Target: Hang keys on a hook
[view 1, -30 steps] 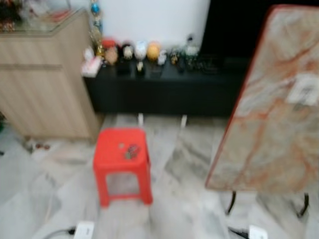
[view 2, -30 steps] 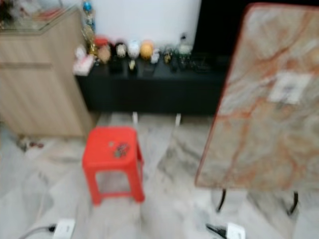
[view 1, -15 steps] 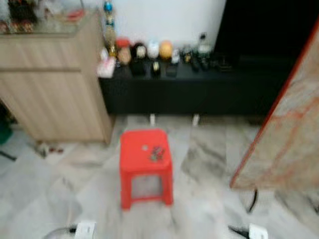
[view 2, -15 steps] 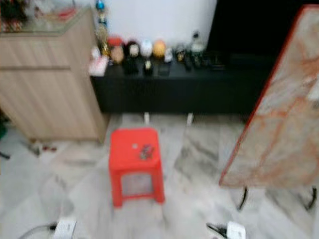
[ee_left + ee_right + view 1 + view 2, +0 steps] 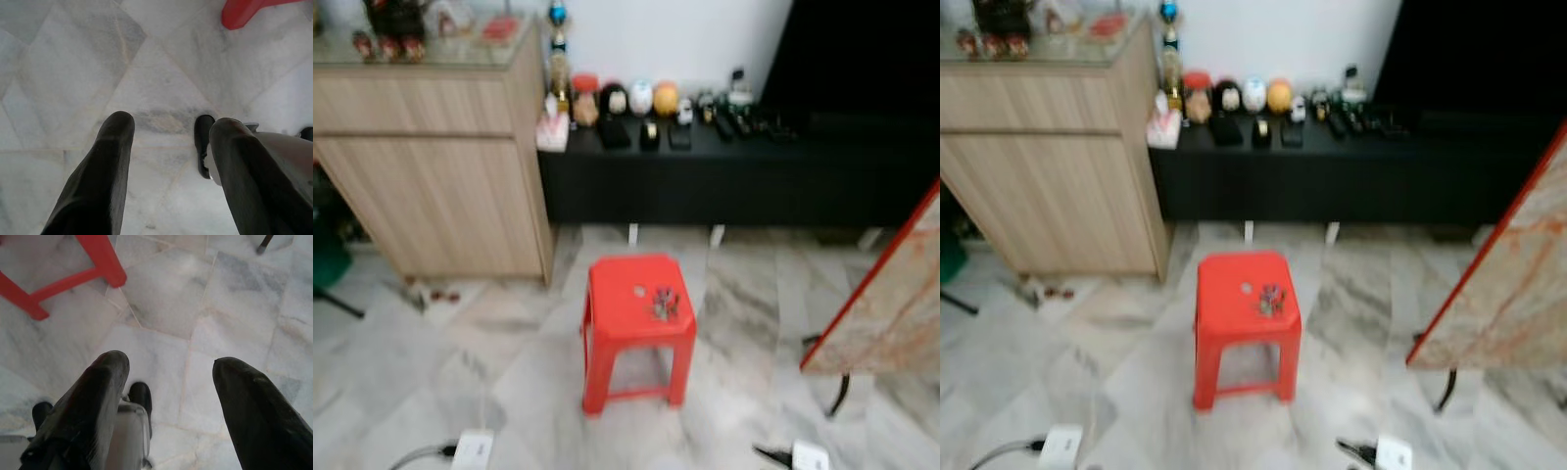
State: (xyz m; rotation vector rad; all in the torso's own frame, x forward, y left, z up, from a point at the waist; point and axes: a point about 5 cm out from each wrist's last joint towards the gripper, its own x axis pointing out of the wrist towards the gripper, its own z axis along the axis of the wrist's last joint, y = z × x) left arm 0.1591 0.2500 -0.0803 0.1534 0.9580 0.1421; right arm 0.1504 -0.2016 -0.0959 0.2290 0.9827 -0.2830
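Both our grippers hang low over the marble floor (image 5: 73, 58) with nothing between their fingers: the left gripper (image 5: 168, 171) is spread open, and the right gripper (image 5: 171, 401) too. We see the keys (image 5: 665, 304) ahead of us on the red stool (image 5: 631, 338), toward its right half, so we judge the right arm a little nearer. Their long axis is too blurred to tell. Behind the stool stand a black bench (image 5: 734, 176) and a wooden cabinet (image 5: 440, 166).
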